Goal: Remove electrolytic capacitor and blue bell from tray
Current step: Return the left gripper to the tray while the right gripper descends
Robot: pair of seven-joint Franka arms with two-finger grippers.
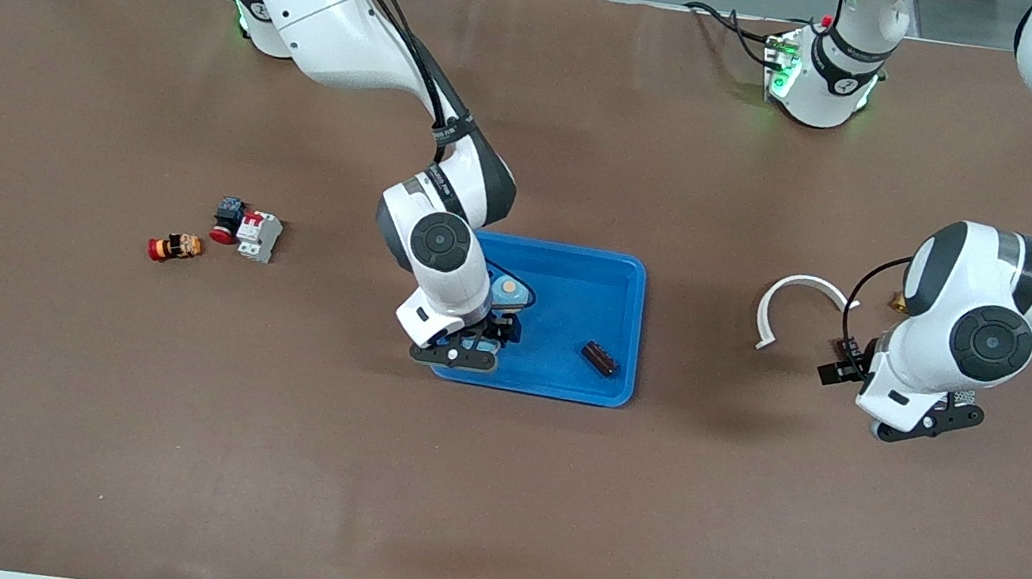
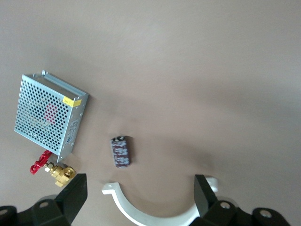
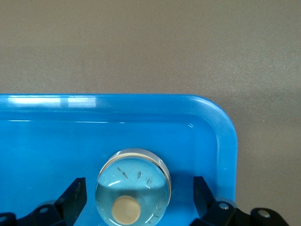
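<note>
The bell point(image 3: 133, 188), a pale blue dome with a tan button on top, sits in a corner of the blue tray point(image 3: 141, 101); it also shows in the front view point(image 1: 510, 292) in the tray point(image 1: 624, 274). My right gripper point(image 3: 138, 200) hangs just above it, open, one finger on each side and apart from it; in the front view my right gripper point(image 1: 481, 337) is over the tray. The capacitor point(image 2: 121, 151), a short dark cylinder, lies on the table. My left gripper point(image 2: 141, 202) is open and empty over a white curved piece point(image 2: 141, 212), beside the capacitor.
A perforated metal box point(image 2: 49, 113) and a brass valve with a red handle point(image 2: 52, 170) lie by the capacitor. A dark ribbed block point(image 1: 599, 358) lies in the tray. The white curved piece point(image 1: 804, 288) also shows in the front view. Two red push buttons point(image 1: 175, 247) and a white breaker point(image 1: 259, 235) lie toward the right arm's end.
</note>
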